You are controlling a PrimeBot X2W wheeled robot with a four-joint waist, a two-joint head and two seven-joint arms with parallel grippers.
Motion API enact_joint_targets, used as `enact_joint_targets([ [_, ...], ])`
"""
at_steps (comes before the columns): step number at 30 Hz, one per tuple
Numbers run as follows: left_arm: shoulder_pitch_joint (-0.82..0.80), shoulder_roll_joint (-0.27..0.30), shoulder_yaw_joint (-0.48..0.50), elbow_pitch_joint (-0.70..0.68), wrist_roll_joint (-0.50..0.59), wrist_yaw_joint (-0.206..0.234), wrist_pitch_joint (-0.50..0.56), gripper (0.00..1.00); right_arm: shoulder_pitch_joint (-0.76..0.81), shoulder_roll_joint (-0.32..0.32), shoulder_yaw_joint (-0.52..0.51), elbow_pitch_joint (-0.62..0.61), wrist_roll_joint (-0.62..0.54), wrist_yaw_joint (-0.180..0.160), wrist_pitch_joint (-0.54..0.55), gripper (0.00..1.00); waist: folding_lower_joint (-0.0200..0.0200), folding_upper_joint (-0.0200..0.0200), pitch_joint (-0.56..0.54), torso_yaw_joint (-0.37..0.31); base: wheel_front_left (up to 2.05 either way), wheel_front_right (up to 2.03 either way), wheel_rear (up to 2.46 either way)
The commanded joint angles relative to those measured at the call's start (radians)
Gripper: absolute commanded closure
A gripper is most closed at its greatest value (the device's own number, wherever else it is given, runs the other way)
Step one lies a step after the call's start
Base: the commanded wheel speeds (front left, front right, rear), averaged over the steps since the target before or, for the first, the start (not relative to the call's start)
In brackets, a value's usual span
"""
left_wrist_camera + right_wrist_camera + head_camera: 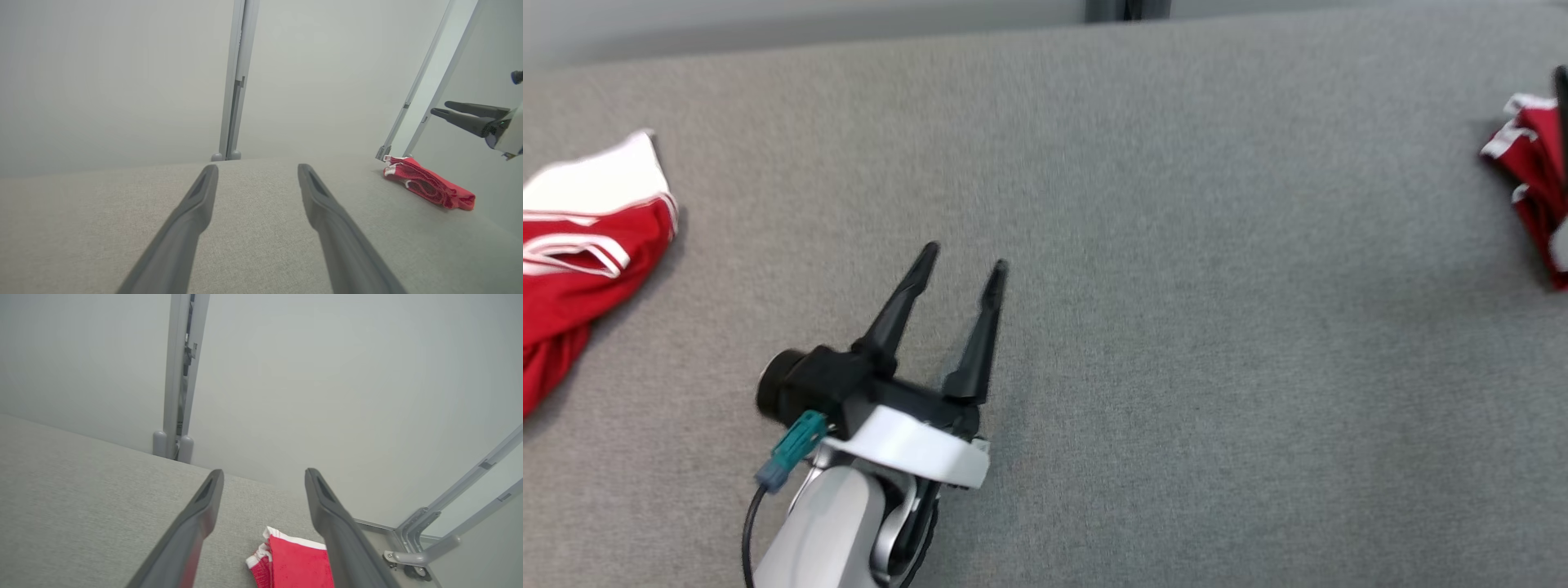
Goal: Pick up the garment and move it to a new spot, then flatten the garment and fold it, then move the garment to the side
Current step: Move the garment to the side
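The garment (1531,163) lies as a folded red stack with white striped trim at the far right edge of the grey cloth-covered table (1176,245). In the left wrist view the garment (429,185) rests near the table's corner, and my right gripper (440,108) hangs open in the air above it, touching nothing. Between my right gripper's (264,474) fingers, the garment (298,559) shows just below. My left gripper (964,263) stands open and empty over the bare middle-left of the table; its fingers (204,196) are spread.
Another red piece of clothing with a white sleeve and striped trim (588,245) lies crumpled at the table's left edge. A grey post (235,81) rises behind the table's far edge, and slanted metal frame bars (449,498) stand at the right corner.
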Motion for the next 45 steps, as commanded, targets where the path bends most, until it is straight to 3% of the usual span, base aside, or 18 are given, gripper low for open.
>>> enact_joint_targets([
  [1, 0.037, 0.005, 0.034, -0.003, -0.007, 0.012, 0.0, 0.0, 0.074, 0.044, -0.032, -0.057, 0.017, 0.0, -0.001, 0.0, 0.0, -0.0001, -0.117, 0.0, 0.0, 0.0, 0.0],
  [8, 0.136, 0.005, 0.144, 0.001, 0.004, 0.02, 0.0, 0.0, 0.325, 0.175, -0.163, -0.269, -0.009, 0.0, -0.001, 0.0, 0.0, -0.0001, -0.24, 0.028, 0.0, 0.0, 0.0],
  [17, 0.233, 0.005, 0.228, 0.006, 0.039, 0.013, 0.0, 0.0, 0.543, 0.318, -0.282, -0.444, -0.096, 0.0, -0.001, 0.0, 0.0, -0.0001, -0.3, 0.06, 0.0, 0.0, 0.0],
  [21, 0.262, 0.004, 0.226, 0.016, 0.08, 0.002, 0.0, 0.0, 0.637, 0.373, -0.312, -0.522, -0.193, 0.0, -0.001, 0.0, 0.0, -0.0001, -0.311, 0.074, 0.0, 0.0, 0.0],
  [27, 0.286, 0.005, 0.216, 0.023, 0.104, 0.009, 0.0, 0.0, 0.736, 0.452, -0.361, -0.591, -0.224, 0.0, -0.001, 0.0, 0.0, -0.0001, -0.321, 0.092, 0.0, 0.0, 0.0],
  [45, 0.294, 0.005, 0.192, -0.009, 0.112, 0.035, 0.0, 0.0, 0.766, 0.487, -0.369, -0.613, -0.182, 0.0, -0.001, 0.0, 0.0, -0.0001, -0.32, 0.092, 0.0, 0.0, 0.0],
])
